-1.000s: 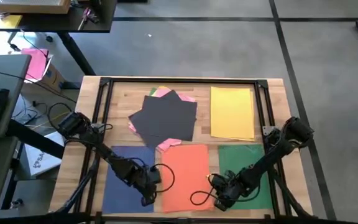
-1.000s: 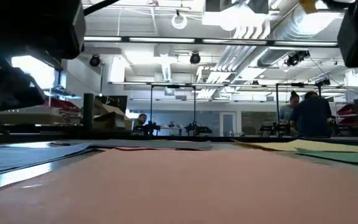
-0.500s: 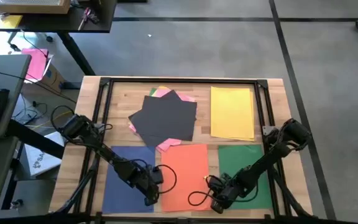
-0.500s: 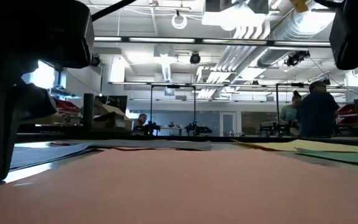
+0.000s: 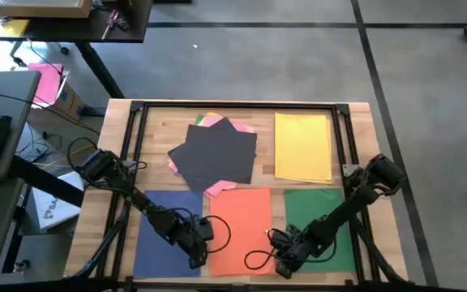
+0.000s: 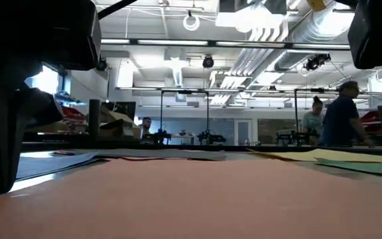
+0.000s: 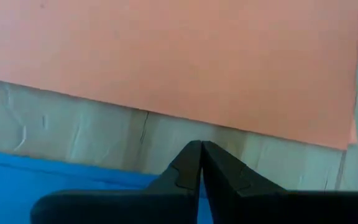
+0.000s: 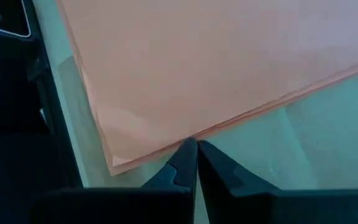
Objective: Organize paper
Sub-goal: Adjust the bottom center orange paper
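An orange sheet (image 5: 240, 227) lies flat in the near middle of the table, between a blue sheet (image 5: 154, 235) on its left and a green sheet (image 5: 324, 217) on its right. A yellow sheet (image 5: 302, 146) lies at the far right. A dark grey sheet (image 5: 215, 152) tops a skewed pile with pink and green edges showing. My left gripper (image 7: 201, 144) is shut over the bare wood strip between blue and orange, just short of the orange edge. My right gripper (image 8: 191, 142) is shut at the orange paper's right edge. My right gripper's shut fingertips meet the orange paper's right long edge (image 8: 211, 130), close to its near right corner (image 8: 114, 163), coming from the table's right and slanting down. Several layers show at that edge. The paper lies flat on the table. I cannot tell whether the tips press it.
A black metal frame (image 5: 136, 122) runs around the tabletop, and its near rail lies close to both grippers. Loose cables (image 5: 258, 258) curl over the orange sheet's near end. Beyond the table, people move about in the room (image 6: 340, 119).
My right gripper has moved a little toward the near edge and toward the orange paper's near right corner. My left arm has come lower beside the blue sheet. No sheet has visibly moved.
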You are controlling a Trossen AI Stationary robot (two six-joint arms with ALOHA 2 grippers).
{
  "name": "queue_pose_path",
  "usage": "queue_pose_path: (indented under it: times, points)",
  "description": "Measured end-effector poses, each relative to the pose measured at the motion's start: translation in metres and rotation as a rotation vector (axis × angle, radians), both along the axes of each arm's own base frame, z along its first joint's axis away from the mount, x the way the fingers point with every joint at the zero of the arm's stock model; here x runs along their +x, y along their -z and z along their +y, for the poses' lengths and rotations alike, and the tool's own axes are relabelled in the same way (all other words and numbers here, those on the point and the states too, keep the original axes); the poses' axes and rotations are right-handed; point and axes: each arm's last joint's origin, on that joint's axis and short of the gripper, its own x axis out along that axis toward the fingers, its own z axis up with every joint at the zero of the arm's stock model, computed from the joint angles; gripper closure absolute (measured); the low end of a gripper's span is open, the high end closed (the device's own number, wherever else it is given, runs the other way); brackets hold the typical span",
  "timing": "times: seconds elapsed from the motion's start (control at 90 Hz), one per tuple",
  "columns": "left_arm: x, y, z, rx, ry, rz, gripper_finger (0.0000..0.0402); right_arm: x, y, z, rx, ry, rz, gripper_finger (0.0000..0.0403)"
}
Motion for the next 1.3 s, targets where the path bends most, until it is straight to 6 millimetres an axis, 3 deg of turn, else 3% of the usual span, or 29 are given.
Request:
queue_pose_path:
  times: [0.189, 0.3, 0.478, 0.611, 0.756, 1.056, 1.144, 1.3]
  points:
    - [-0.002, -0.027, 0.013, 0.039, -0.052, -0.055, 0.0401, 0.002, -0.019, -0.012, -0.115, -0.032, -0.096, 0.0403]
    - [-0.005, -0.038, 0.025, 0.138, -0.097, -0.088, 0.0401, 0.016, -0.024, -0.024, -0.229, -0.030, -0.202, 0.0403]
    - [-0.006, -0.039, 0.046, 0.288, -0.174, -0.055, 0.0401, 0.047, -0.011, -0.054, -0.319, -0.021, -0.242, 0.0403]
    - [-0.002, -0.038, 0.060, 0.326, -0.232, -0.039, 0.0401, 0.059, 0.006, -0.071, -0.323, -0.047, -0.183, 0.0403]
    - [0.006, -0.043, 0.061, 0.326, -0.264, -0.124, 0.0401, 0.061, 0.014, -0.070, -0.265, -0.062, -0.148, 0.0403]
    - [0.004, -0.044, 0.062, 0.348, -0.268, -0.122, 0.0401, 0.057, 0.013, -0.064, -0.300, -0.038, -0.165, 0.0403]
    - [0.002, -0.048, 0.063, 0.348, -0.269, -0.124, 0.0401, 0.056, 0.006, -0.067, -0.314, -0.047, -0.175, 0.0403]
    - [-0.010, -0.061, 0.070, 0.397, -0.287, -0.105, 0.0401, 0.056, -0.024, -0.075, -0.365, -0.097, -0.256, 0.0403]
